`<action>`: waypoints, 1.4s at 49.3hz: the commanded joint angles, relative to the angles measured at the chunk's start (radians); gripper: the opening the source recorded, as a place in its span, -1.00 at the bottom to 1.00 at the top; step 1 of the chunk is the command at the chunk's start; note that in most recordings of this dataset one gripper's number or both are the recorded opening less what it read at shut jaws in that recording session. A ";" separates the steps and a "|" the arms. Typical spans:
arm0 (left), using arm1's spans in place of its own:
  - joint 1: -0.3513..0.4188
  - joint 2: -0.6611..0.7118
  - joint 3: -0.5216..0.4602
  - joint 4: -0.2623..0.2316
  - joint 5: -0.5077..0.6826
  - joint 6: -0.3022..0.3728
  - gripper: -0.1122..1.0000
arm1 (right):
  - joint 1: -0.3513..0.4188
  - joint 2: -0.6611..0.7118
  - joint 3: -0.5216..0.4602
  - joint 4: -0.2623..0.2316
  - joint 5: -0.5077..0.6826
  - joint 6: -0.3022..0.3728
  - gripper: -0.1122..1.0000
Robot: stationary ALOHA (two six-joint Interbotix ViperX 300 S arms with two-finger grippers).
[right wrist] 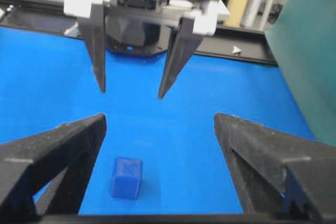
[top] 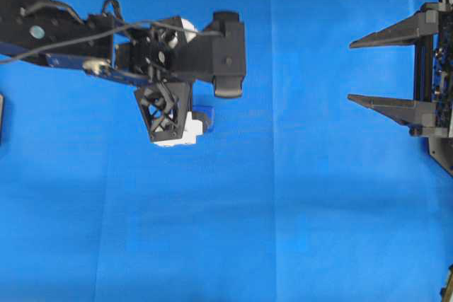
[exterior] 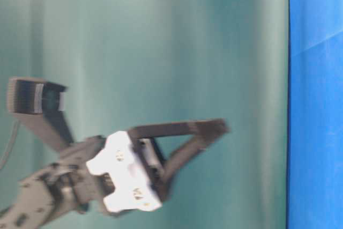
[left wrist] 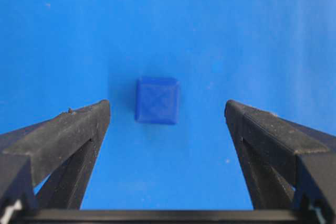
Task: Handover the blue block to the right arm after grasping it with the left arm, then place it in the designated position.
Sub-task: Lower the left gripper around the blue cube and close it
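We see the blue block (left wrist: 156,100) clearly only via wrist cams; overhead, left gripper (top: 185,76) mostly hides it. Both grippers open, right gripper (top: 362,72) well apart.

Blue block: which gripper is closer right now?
Left. The left gripper hangs open right above the blue block; the right gripper waits open at the far edge.

Matt blue cloth (top: 297,210) covers the surface, faintly creased. The blue block (left wrist: 156,100) looks like smooth plastic, an X moulded into its face. The left end effector (left wrist: 168,116) shows dull black fingers (left wrist: 73,129), slightly gritty; its brackets (exterior: 126,172) are plain white plastic.
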 commanded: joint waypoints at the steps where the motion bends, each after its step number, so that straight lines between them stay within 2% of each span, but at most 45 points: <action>1: -0.003 -0.003 0.015 0.003 -0.043 0.000 0.88 | -0.002 0.006 -0.026 -0.002 -0.005 0.000 0.97; 30: -0.003 0.156 0.161 0.009 -0.333 -0.002 0.88 | -0.009 0.029 -0.023 -0.002 -0.003 0.000 0.97; 49: 0.008 0.252 0.189 0.009 -0.390 0.003 0.88 | -0.017 0.034 -0.021 0.000 -0.005 0.000 0.97; 69: 0.006 0.259 0.190 0.009 -0.402 0.000 0.88 | -0.017 0.041 -0.020 0.000 -0.005 0.000 0.97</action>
